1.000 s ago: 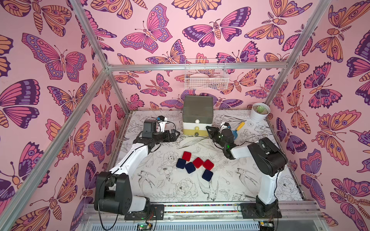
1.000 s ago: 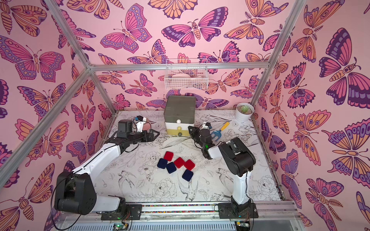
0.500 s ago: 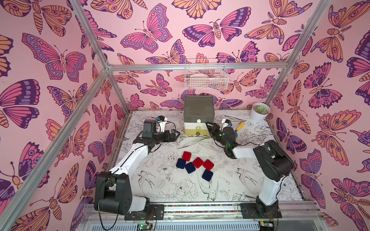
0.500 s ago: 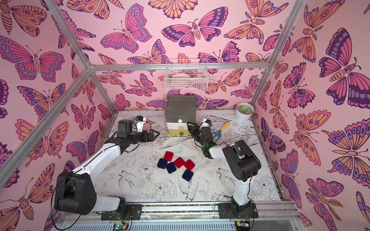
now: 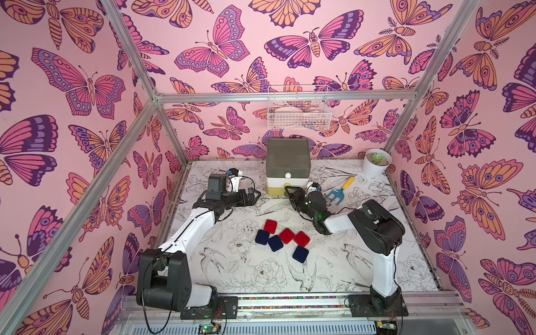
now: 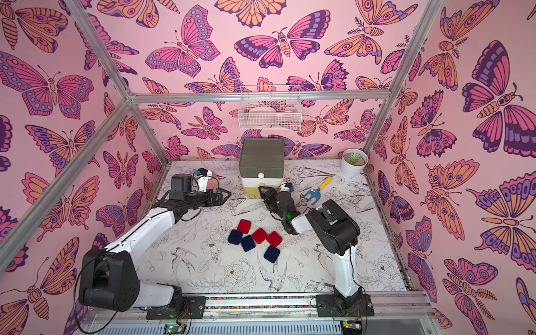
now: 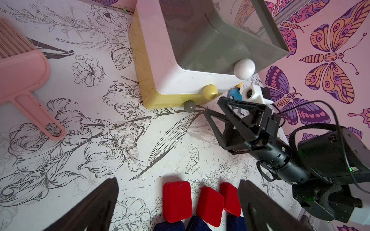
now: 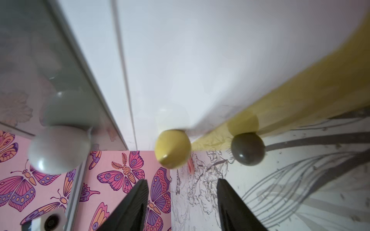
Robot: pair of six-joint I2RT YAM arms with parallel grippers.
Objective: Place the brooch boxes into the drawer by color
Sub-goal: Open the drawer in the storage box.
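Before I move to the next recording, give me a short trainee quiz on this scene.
1. How many red velvety rounded-square boxes lie on the flower-printed table?
2. True or false: the right gripper is clamped on the round yellow knob of the white middle drawer.
3. Which tool lies between the three-tier plastic drawer chest and the white plant pot? A) blue hand fork with a yellow handle B) green trowel C) metal spoon

Key: 1. Three. 2. False: its jaws stand apart, short of the knob. 3. A.
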